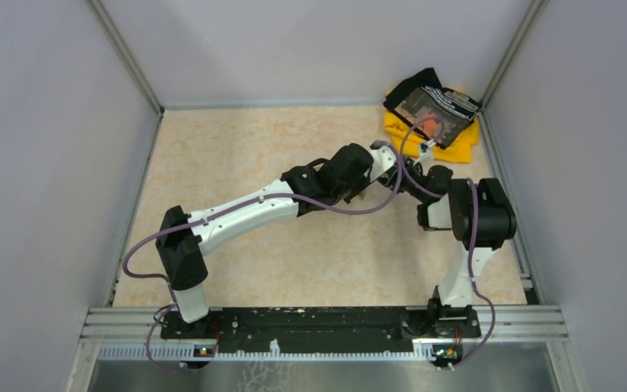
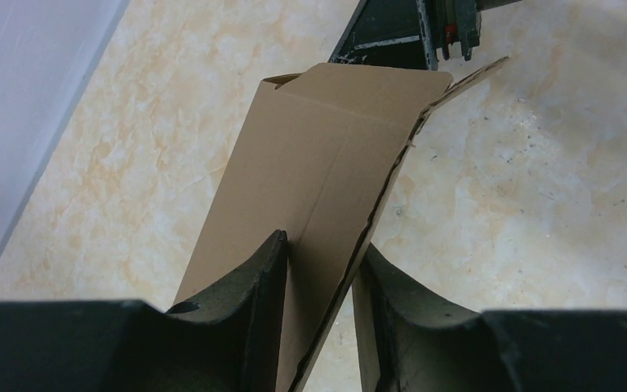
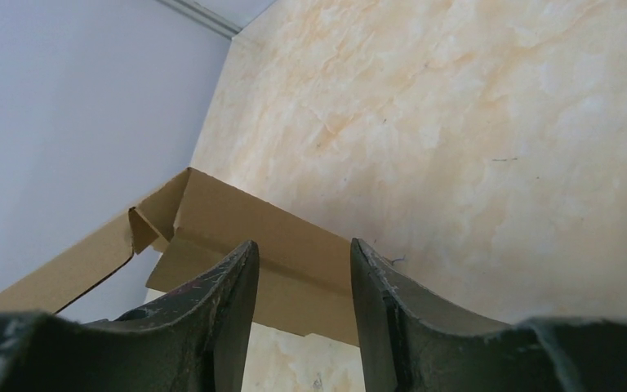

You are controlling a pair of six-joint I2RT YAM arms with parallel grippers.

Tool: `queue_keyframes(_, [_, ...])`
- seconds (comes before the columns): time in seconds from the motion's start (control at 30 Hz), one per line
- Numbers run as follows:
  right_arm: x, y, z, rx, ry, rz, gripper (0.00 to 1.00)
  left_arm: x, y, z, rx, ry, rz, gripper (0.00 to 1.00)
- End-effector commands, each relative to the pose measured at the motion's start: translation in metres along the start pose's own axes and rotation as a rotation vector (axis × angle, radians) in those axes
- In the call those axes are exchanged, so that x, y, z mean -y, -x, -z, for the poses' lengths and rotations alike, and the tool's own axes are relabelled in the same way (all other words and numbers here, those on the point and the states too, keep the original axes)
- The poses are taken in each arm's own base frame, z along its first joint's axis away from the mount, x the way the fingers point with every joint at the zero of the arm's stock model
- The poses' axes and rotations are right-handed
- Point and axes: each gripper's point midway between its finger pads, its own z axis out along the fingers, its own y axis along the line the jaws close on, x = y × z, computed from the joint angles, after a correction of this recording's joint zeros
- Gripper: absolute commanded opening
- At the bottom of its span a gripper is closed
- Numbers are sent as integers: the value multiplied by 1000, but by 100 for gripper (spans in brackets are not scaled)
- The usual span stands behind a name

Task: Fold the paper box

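Observation:
The paper box (image 2: 318, 139) is plain brown cardboard, held up off the table between the two arms. In the top view the arms hide almost all of it. My left gripper (image 2: 322, 245) is shut on one of its panels, which runs edge-on between the fingers; in the top view this gripper (image 1: 373, 184) is at centre right. My right gripper (image 3: 302, 245) is open, with a folded flap and corner tab of the box (image 3: 237, 220) just past its fingertips. In the top view it (image 1: 406, 175) faces the left gripper closely.
A yellow and black cloth pile (image 1: 433, 122) lies in the far right corner. Grey walls (image 1: 57, 122) close in the beige table on the left, back and right. The right arm's elbow (image 1: 482, 212) stands near the right wall.

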Motion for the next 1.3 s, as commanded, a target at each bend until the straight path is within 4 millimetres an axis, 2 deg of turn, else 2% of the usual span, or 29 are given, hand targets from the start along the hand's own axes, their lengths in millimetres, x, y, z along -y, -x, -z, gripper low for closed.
queue_keyframes(0.0, [-17, 8, -12, 13, 80, 96, 44, 4, 8, 4, 39, -37, 38, 26])
queue_keyframes(0.33, [-30, -6, -17, 4, 164, 144, 43, 8, 5, 0, 37, -70, 54, 27])
queue_keyframes(0.77, [-50, -21, -11, 28, 287, 202, 45, 7, 3, -1, 41, -128, 74, 29])
queue_keyframes(1.03, [-46, -32, -22, 11, 294, 208, 45, 15, 3, 2, 56, -200, 83, 30])
queue_keyframes(1.27, [-47, -36, -36, 13, 290, 254, 50, 23, 2, 4, 63, -281, 93, 31])
